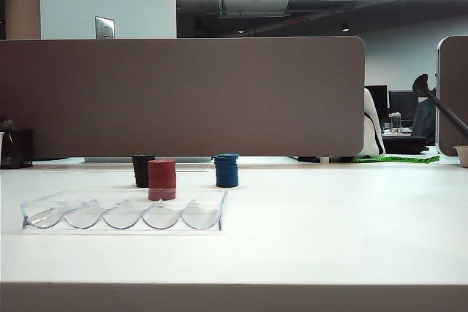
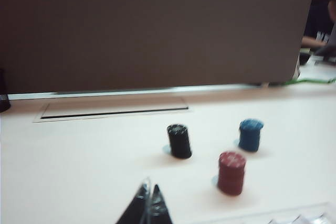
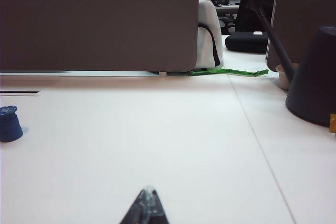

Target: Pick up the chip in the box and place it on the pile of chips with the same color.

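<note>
On the white table, toward its left side in the exterior view, lies the box, a long clear tray with five scalloped slots; every slot that shows looks empty, and no single loose chip can be made out in any view. Just behind the box stand three short stacks: a red stack nearest the tray, a black stack slightly behind and to its left, and the pile of chips, blue, standing apart to the right. A brown partition runs along the far edge of the table.

Neither arm shows in the exterior view. In the left wrist view (slightly blurred) the left end effector sits low at the frame's edge, its two dark fingertips pressed together and gripping nothing, well short of the three stacks. In the right wrist view the right end effector is likewise clenched and empty, over bare table, with the blue pile far off to one side and a dark cone-shaped object on the other.
</note>
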Motion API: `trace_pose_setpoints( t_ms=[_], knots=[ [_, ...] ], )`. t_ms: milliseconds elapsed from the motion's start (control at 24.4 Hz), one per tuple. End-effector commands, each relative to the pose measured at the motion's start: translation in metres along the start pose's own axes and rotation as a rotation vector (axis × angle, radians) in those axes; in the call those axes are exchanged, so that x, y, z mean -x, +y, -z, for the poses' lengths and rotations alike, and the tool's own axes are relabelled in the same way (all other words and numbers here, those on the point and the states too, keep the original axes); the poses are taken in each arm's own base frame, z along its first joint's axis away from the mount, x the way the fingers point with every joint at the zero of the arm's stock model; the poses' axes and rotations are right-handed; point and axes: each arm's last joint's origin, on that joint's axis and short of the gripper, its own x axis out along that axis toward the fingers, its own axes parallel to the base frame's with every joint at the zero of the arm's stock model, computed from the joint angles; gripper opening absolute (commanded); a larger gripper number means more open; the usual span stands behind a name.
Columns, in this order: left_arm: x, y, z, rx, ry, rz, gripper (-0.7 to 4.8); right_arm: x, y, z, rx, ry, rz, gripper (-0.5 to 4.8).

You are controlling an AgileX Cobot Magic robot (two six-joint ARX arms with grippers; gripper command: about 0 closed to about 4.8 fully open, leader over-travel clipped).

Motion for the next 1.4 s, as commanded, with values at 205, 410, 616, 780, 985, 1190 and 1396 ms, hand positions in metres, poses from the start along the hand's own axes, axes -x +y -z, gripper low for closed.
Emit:
trace_pose_setpoints(
  t_ms=[205,410,616,780,985,1190,1396],
  knots=[
    [-0.002,0.001,0.014,-0.024,0.041,-0.036,-0.06,0.000,0.000,0.002,0.059,0.014,0.001,-0.06],
    [-0.002,0.001,0.017,-0.022,0.061,-0.039,-0.06,0.000,0.000,-0.003,0.089,-0.031,-0.006,-0.06],
    [-0.002,0.002,0.018,-0.020,0.062,-0.059,-0.06,0.000,0.000,-0.005,0.087,-0.055,-0.006,-0.06],
    [-0.001,0.003,0.019,-0.021,0.076,-0.111,-0.06,0.000,0.000,-0.005,0.082,-0.054,-0.006,-0.06],
    [-0.001,0.004,0.019,-0.020,0.079,-0.121,-0.05,0.000,0.000,-0.004,0.078,-0.049,-0.006,-0.06],
    [-0.001,0.004,0.020,-0.021,0.085,-0.121,-0.05,0.000,0.000,-0.003,0.079,-0.040,-0.006,-0.06],
    [-0.001,0.004,0.020,-0.021,0.084,-0.122,-0.05,0.000,0.000,-0.004,0.079,-0.041,-0.006,-0.06]
  ],
)
